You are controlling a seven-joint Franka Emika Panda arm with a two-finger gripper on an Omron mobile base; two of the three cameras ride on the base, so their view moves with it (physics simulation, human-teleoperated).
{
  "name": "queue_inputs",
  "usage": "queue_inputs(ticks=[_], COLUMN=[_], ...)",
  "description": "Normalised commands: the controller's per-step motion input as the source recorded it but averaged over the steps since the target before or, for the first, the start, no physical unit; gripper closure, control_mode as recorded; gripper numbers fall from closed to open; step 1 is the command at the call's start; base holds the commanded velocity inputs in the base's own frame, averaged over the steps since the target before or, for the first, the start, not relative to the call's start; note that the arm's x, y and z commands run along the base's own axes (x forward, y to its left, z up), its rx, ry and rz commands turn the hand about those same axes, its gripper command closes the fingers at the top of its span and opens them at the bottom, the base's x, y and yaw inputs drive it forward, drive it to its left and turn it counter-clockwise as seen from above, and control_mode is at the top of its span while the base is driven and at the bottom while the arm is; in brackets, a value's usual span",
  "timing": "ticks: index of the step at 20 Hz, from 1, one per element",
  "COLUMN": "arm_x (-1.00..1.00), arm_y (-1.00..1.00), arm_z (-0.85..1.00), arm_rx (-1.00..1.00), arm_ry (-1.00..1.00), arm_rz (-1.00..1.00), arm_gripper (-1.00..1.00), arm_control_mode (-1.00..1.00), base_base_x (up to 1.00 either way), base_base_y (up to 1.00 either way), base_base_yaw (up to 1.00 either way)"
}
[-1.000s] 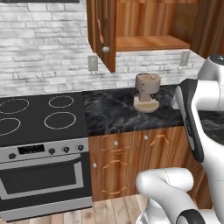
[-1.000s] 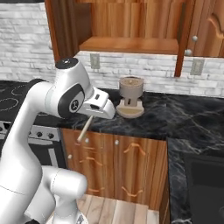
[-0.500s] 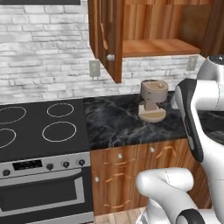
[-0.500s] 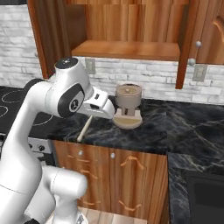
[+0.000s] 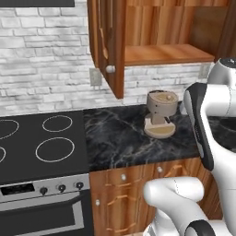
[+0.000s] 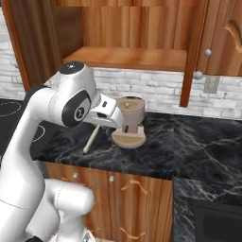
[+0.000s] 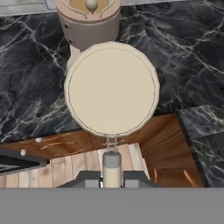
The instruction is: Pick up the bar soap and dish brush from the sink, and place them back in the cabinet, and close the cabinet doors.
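Up above the dark stone counter (image 6: 189, 142), the gripper (image 7: 111, 183) is clamped on the dish brush (image 7: 111, 89) by its handle, round cream head outward, near a tan coffee machine (image 6: 130, 120) below the open cabinet (image 6: 127, 56).

You will find no readable text, label, brand or number anywhere here. The stove's dark panel (image 5: 18, 188) beside its knobs (image 5: 61, 187) is too blurred to read. The wall outlets (image 6: 211, 84) carry no lettering.
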Motion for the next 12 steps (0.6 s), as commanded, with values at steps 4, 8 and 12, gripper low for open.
queue_inputs(ticks=[4, 8, 12], arm_x=[0.0, 0.0, 0.0], arm_y=[0.0, 0.0, 0.0], arm_z=[0.0, 0.0, 0.0], arm_rx=[0.0, 0.0, 0.0], arm_ry=[0.0, 0.0, 0.0], arm_rz=[0.0, 0.0, 0.0], arm_gripper=[1.0, 1.0, 1.0], arm_control_mode=[1.0, 1.0, 1.0], base_base_x=[0.33, 0.31, 0.2], base_base_y=[-0.37, -0.33, -0.16], base_base_yaw=[0.0, 0.0, 0.0])
